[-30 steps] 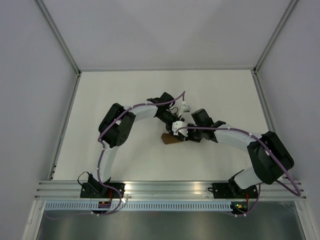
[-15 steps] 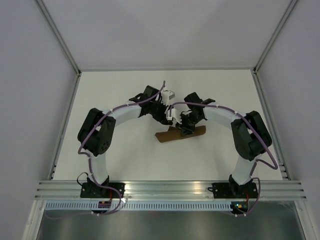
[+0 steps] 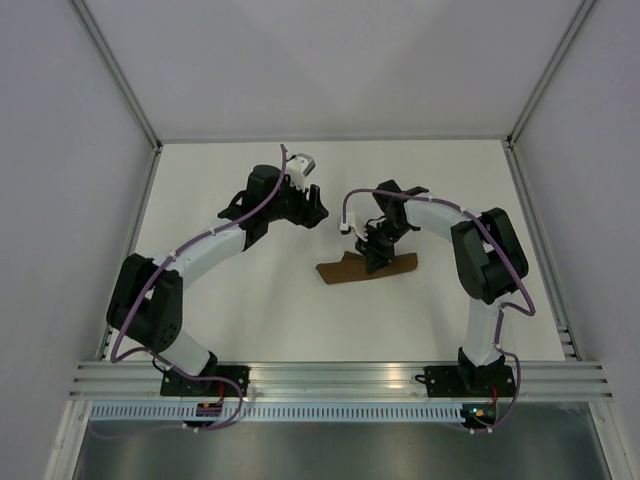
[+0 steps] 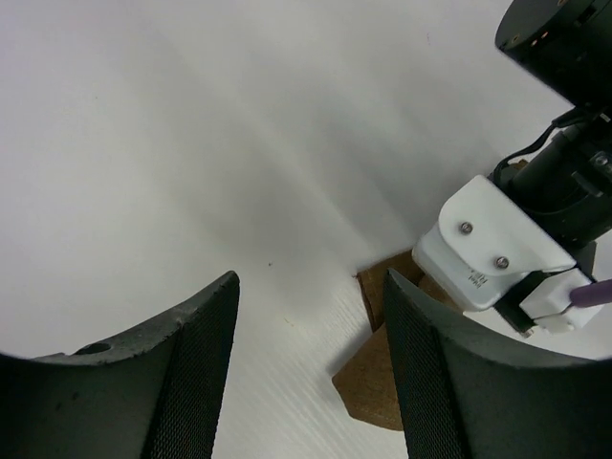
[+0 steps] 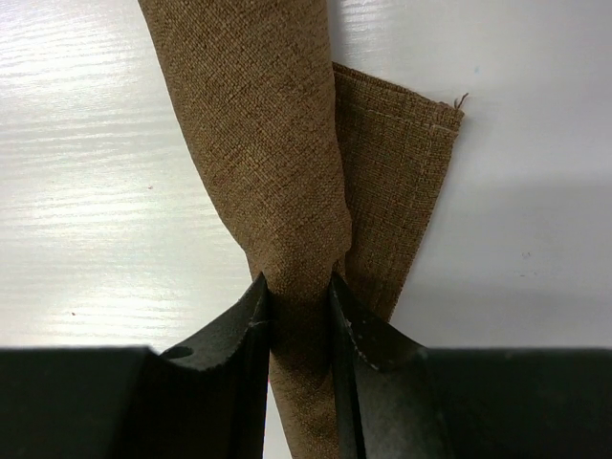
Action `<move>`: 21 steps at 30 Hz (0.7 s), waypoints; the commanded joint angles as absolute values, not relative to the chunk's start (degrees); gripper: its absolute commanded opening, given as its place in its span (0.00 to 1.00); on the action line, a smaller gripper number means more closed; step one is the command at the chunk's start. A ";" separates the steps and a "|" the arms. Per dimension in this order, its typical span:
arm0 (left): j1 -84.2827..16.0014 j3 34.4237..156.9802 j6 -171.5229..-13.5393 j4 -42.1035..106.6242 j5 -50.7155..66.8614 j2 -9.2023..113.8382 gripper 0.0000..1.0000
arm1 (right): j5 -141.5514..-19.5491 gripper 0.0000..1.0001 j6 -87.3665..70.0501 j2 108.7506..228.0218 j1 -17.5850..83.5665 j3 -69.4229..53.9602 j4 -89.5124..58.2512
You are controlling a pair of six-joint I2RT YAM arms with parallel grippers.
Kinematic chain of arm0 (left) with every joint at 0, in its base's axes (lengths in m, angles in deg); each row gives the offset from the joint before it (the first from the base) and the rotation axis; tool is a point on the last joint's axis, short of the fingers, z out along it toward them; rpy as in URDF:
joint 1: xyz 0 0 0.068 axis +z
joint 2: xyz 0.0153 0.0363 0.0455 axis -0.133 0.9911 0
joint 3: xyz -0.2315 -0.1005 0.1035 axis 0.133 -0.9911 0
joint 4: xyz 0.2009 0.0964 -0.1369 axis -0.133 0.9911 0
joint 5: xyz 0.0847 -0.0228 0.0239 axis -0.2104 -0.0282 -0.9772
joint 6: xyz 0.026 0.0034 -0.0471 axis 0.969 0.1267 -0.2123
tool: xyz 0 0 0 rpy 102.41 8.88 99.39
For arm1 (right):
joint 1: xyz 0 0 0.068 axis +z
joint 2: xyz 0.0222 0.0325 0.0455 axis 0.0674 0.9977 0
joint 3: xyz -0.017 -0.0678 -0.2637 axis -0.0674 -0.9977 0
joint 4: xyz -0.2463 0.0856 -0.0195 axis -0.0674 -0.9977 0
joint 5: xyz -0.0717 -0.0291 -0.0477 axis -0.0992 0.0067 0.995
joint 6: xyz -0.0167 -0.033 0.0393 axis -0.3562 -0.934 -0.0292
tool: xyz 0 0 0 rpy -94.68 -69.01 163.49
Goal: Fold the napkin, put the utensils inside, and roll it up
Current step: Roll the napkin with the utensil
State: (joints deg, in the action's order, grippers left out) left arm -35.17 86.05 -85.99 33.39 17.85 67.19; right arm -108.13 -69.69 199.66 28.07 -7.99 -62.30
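Lying near the middle of the white table point(image 3: 250, 300), the dark brown woven cloth napkin point(image 5: 277, 143) is a soft, light roll, likely to slump or unwind unless pinched across its thick middle. There the right gripper point(image 5: 299, 287) clamps the roll. The left gripper point(image 4: 311, 282) hangs with its jaws wide apart and empty, back and left of the table's middle.

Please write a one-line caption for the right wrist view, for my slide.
Right pincer shut on the rolled brown napkin, which lies on the white table.
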 commanded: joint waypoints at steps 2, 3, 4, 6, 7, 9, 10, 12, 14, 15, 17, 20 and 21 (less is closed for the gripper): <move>-35.68 81.12 -88.78 25.95 15.63 62.89 0.66 | -105.43 0.20 -70.49 202.52 28.03 -8.49 -66.53; -35.94 77.88 -88.51 24.19 14.94 61.48 0.66 | -105.34 0.20 -70.49 203.05 28.03 -7.53 -66.89; -36.20 76.11 -88.25 20.08 12.23 59.72 0.67 | -105.34 0.20 -70.49 203.58 28.03 -6.91 -67.24; -36.47 69.98 -88.16 14.97 10.10 54.28 0.68 | -105.25 0.20 -70.40 205.69 27.86 -4.89 -68.56; -36.73 67.85 -87.81 10.33 9.22 52.60 0.69 | -105.25 0.20 -70.40 207.43 27.68 -4.10 -69.17; -37.96 63.55 -85.36 7.66 6.07 48.13 0.70 | -105.43 0.20 -70.40 209.20 27.42 -1.64 -71.10; -38.57 62.31 -84.30 6.34 5.97 47.06 0.70 | -105.86 0.20 -70.40 210.08 27.33 -0.76 -71.81; -41.64 60.19 -81.06 4.48 2.65 44.60 0.70 | -106.39 0.20 -70.58 212.63 27.07 1.87 -74.00; -45.68 59.31 -78.15 3.96 0.44 43.89 0.70 | -107.01 0.21 -70.67 215.08 26.89 4.51 -76.02; -47.44 58.61 -75.09 4.04 -2.62 43.62 0.70 | -107.10 0.21 -70.76 215.79 26.89 5.40 -76.64; -53.04 58.60 -72.00 4.92 -5.62 44.32 0.70 | -107.54 0.22 -70.84 217.55 26.72 6.80 -78.04; -58.87 59.39 -67.34 7.11 -9.06 47.65 0.71 | -107.89 0.22 -70.76 219.57 26.54 10.14 -79.63; -60.01 59.91 -65.50 8.68 -9.94 48.79 0.71 | -108.06 0.22 -70.84 220.10 26.54 10.67 -80.16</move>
State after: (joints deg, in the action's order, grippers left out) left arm -56.48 59.45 -74.38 8.52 -3.81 45.90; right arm -112.33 -69.16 214.15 26.13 10.37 -81.32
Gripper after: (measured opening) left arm 0.704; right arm 0.319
